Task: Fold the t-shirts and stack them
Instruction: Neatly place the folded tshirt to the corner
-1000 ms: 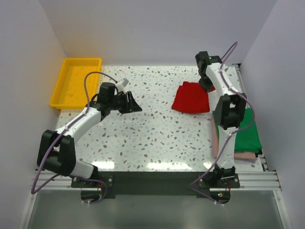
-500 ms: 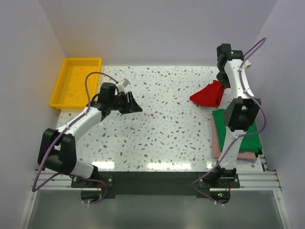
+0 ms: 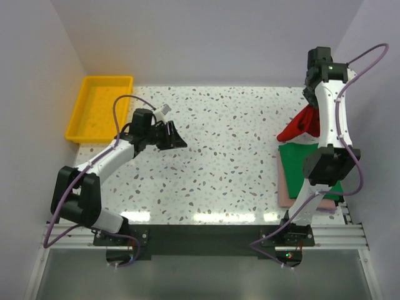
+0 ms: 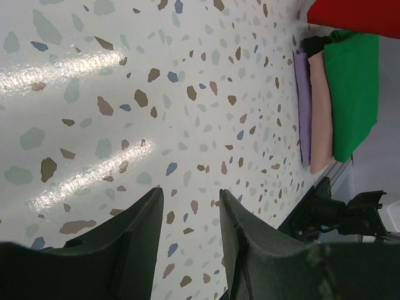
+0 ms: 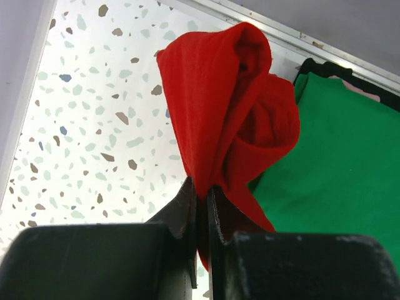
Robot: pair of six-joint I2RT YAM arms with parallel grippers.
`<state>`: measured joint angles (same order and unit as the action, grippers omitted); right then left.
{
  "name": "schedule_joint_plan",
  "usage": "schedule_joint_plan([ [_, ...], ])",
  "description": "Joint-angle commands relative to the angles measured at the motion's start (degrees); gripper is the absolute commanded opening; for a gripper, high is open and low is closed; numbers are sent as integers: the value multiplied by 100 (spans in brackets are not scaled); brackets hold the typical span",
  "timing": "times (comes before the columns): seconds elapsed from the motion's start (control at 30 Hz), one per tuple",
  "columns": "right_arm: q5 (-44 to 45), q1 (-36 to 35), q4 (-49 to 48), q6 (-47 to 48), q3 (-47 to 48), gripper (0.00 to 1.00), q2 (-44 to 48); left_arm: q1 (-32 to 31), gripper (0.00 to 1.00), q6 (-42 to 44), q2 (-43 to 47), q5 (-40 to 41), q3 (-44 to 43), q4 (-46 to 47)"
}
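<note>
Pinching shut, the right gripper [image 5: 201,195] is clamped on the bunched red t-shirt [image 5: 231,112], which is hung over the green t-shirt [image 5: 337,169] stacked on the pink t-shirt [image 4: 317,112]; the left gripper [image 4: 190,199] is held open and empty above the speckled table [image 3: 219,156], the yellow tray [image 3: 75,112] being set at its far left corner

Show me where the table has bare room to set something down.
The wide middle of the table, between the left arm and the green t-shirt, is bare. The right edge is crowded: that shirt lies on the pink t-shirt, and the red t-shirt hangs at its far end.
</note>
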<state>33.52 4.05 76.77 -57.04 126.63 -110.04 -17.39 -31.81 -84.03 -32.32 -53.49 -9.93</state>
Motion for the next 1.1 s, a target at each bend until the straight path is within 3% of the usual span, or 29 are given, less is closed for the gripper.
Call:
schedule_joint_plan([
  [0.0, 146, 95, 1411, 105, -24, 0, 500, 7, 45, 140, -61, -126, 58, 185],
  [0.57, 67, 403, 1279, 386, -700, 0, 1573, 7, 45, 132, -166, -108, 67, 185],
  [0.77, 32, 412, 1095, 404, -1877, 0, 2380, 7, 45, 105, -149, -161, 120, 246],
  [0.93, -4, 421, 901, 448, -3388, 0, 3417, 7, 46, 61, -167, -336, 146, 317],
  [0.97, 14, 421, 849, 430, -3608, 9, 3784, -1, 46, 61, -158, -363, 146, 343],
  [1.0, -3, 421, 770, 543, -4089, 42, 3997, -2, 46, 52, -158, -389, 146, 352],
  [1.07, -91, 421, 638, 649, -4548, 89, 4349, -10, 46, 44, -114, -451, 164, 378],
])
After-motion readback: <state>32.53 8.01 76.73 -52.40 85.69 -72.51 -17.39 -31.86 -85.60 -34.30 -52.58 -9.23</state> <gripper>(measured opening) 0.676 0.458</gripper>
